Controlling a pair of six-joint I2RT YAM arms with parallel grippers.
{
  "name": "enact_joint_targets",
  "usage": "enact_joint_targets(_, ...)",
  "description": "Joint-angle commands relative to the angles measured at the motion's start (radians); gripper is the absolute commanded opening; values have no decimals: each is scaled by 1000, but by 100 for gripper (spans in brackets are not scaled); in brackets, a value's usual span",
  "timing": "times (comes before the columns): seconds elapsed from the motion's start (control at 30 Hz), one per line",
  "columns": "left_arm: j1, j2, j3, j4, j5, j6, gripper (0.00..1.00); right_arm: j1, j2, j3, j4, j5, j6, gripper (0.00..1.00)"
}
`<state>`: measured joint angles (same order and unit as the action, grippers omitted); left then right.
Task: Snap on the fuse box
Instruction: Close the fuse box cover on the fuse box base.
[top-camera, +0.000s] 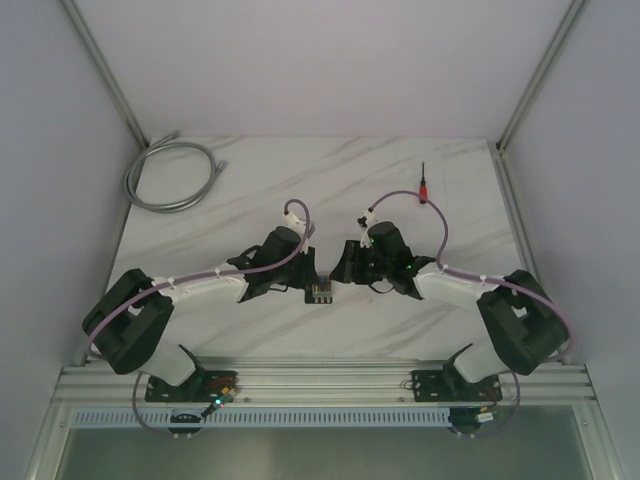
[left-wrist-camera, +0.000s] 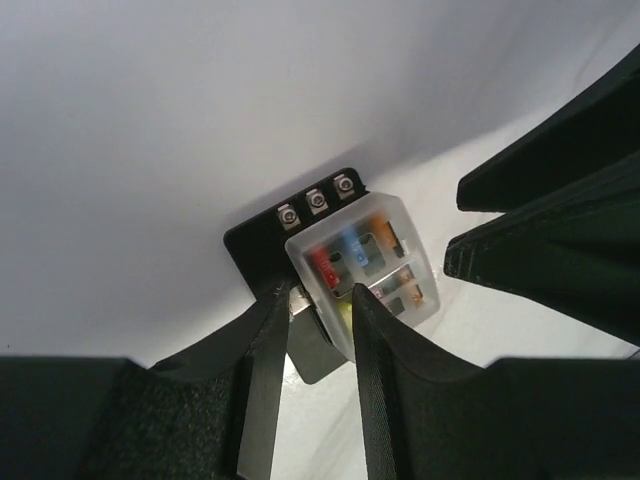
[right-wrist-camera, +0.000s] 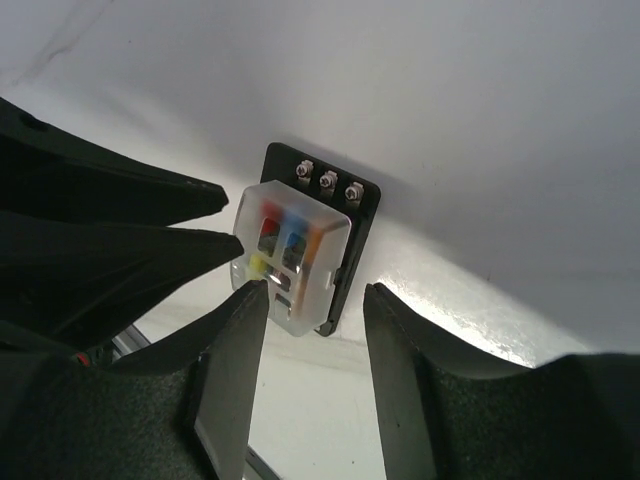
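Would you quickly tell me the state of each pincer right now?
Left pincer: closed on the fuse box.
Right pincer: open, straddling the fuse box.

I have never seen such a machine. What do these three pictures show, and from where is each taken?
This robot has two arms, the left arm and the right arm, bolted at the table's near edge. One picture looks down from above; the other two come from a camera on each wrist. On the table lie a coiled grey cable, a red-handled screwdriver and the fuse box with its clear cover. The left gripper and the right gripper meet at the box from opposite sides. The right gripper stands open; whether the left one pinches the box, I cannot tell.
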<state>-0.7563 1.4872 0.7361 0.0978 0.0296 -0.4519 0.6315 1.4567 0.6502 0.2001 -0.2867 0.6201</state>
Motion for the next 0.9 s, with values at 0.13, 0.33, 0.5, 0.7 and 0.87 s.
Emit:
enact_joint_targets(0.13,27,71,35,27,28,-19,38,8,68,52,33,-32,31,43)
enact_joint_targets(0.33,32,116,48,25,42,-22,35,11,115,58,-17,-18,39,39)
enact_joint_targets(0.5,32,151,51,9,89,-50,36,13,153,57,-80,16,43,33)
enact_joint_targets(0.7,22,137,17,5,116,-112,36,13,185,69,-167,78,8,32)
enact_joint_targets(0.87,-5,111,-23,6,124,-194,36,13,226,95,-206,102,-25,31)
